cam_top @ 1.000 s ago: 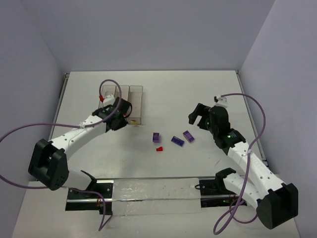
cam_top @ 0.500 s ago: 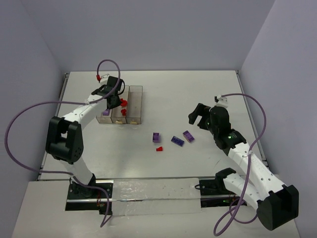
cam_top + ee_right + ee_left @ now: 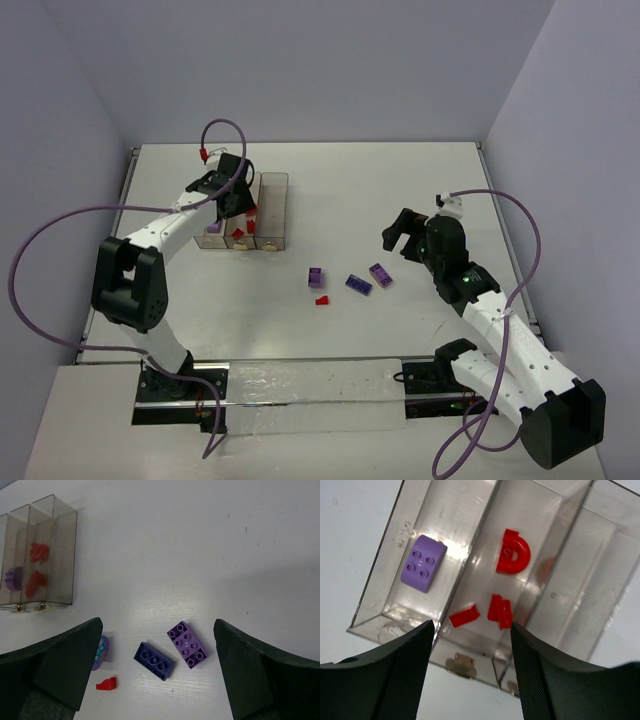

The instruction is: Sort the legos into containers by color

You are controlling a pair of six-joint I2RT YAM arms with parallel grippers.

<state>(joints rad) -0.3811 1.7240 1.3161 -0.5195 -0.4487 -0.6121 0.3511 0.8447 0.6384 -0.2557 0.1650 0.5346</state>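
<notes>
Three joined translucent containers point(image 3: 275, 200) stand at the back left. In the left wrist view the left bin point(image 3: 395, 545) holds a purple studded brick point(image 3: 423, 562). The middle bin holds a red arch piece point(image 3: 512, 557) and two red bits point(image 3: 500, 611). The right bin looks empty. My left gripper point(image 3: 235, 197) hovers over the bins, open and empty point(image 3: 470, 672). Loose legos lie mid-table: a purple piece point(image 3: 316, 277), a red wedge point(image 3: 322, 299), a dark purple brick point(image 3: 155, 661) and a light purple brick point(image 3: 187, 644). My right gripper point(image 3: 400, 235) is open and empty above them point(image 3: 157, 677).
Small pale yellowish bits point(image 3: 458, 662) sit at the near foot of the bins; I cannot tell what they are. Purple cables loop from both arms. The table's raised edges run along the left point(image 3: 125, 200) and right point(image 3: 500, 220).
My left gripper moved from the bins' near end to above them. A red piece that was in the gripper now lies in the middle bin. The right arm barely moved.
</notes>
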